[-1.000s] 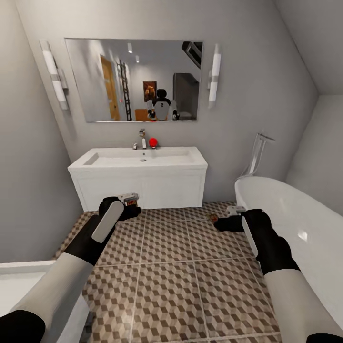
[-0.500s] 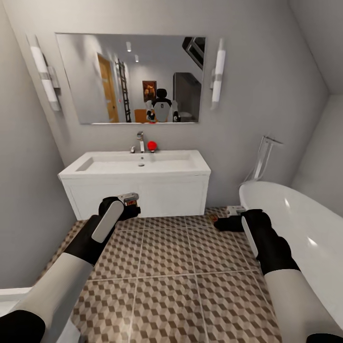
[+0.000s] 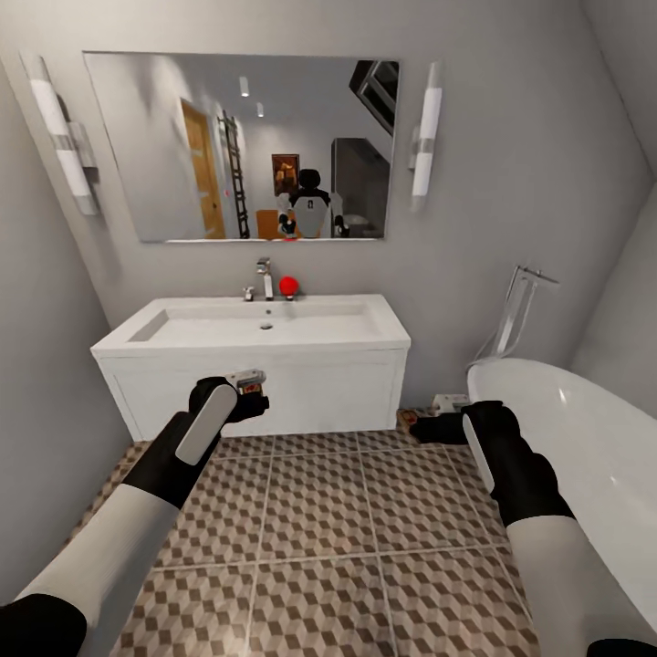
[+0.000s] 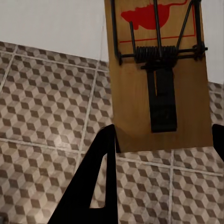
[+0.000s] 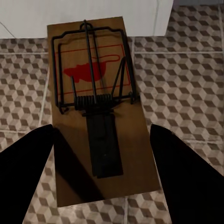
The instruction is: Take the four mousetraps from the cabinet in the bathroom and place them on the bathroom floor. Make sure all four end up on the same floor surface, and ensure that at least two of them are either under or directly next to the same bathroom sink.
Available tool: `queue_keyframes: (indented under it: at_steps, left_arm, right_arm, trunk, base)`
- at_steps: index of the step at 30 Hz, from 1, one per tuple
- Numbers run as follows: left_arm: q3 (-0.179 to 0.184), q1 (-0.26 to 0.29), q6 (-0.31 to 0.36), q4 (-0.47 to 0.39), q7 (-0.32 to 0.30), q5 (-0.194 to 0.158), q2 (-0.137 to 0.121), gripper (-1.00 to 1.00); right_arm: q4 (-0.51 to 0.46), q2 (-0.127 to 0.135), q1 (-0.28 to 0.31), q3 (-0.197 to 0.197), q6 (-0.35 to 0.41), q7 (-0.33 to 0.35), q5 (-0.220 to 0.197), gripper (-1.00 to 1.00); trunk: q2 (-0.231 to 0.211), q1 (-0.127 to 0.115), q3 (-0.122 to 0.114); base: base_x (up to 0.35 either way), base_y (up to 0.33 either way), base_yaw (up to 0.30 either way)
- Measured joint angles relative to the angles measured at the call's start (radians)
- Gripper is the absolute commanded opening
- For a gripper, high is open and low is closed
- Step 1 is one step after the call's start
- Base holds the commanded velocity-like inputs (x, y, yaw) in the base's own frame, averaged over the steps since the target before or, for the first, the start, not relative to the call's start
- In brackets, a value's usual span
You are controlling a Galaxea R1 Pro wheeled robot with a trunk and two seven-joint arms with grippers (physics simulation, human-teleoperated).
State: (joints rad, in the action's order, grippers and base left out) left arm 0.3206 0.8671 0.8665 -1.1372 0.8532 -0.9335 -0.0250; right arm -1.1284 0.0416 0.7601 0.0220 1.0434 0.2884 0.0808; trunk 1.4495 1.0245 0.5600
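Observation:
My left gripper [image 3: 253, 394] is shut on a mousetrap [image 3: 245, 376], held in front of the white sink [image 3: 251, 342]. In the left wrist view this mousetrap [image 4: 158, 70] is a wooden slab with a red mouse print and a wire spring, and it sits between the black fingers [image 4: 93, 186] above the bathroom floor [image 4: 42, 107]. My right gripper [image 3: 424, 427] is shut on a second mousetrap [image 3: 407, 419], low beside the sink's right end. In the right wrist view that mousetrap [image 5: 100, 116] spans the gap between both fingers [image 5: 23, 177]. The cabinet is in view.
A white bathtub [image 3: 584, 438] with a chrome tap [image 3: 520, 301] fills the right side. A grey wall closes the left. Above the sink hang a mirror [image 3: 242, 146] and two lamps. A faucet [image 3: 265, 278] and a red ball [image 3: 289, 286] sit on the sink. The cube-patterned floor [image 3: 319, 511] stretches between them.
The camera has moved toward the sink, which now looks larger and closer. The white fixture at the lower left has left the view. Both arms keep their pose, each still holding its trap.

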Motion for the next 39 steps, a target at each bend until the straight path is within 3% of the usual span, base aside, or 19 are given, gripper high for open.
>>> queue_keyframes:
  at_steps: [17,39]
  left_arm:
    - [0.000,0.000,0.000,0.000,0.006,0.004,0.000,-1.00]
    - [0.002,0.000,0.008,-0.006,0.002,0.004,0.002,-1.00]
  right_arm:
    - [0.000,0.000,0.000,0.001,0.000,-0.004,0.000,-1.00]
    - [0.000,0.001,0.000,0.003,0.000,-0.003,0.000,-1.00]
  trunk:
    - [0.000,0.000,0.000]
    - [0.000,0.001,0.001]
  base:
    - [0.064,0.000,0.148]
    - [0.000,0.000,0.009]
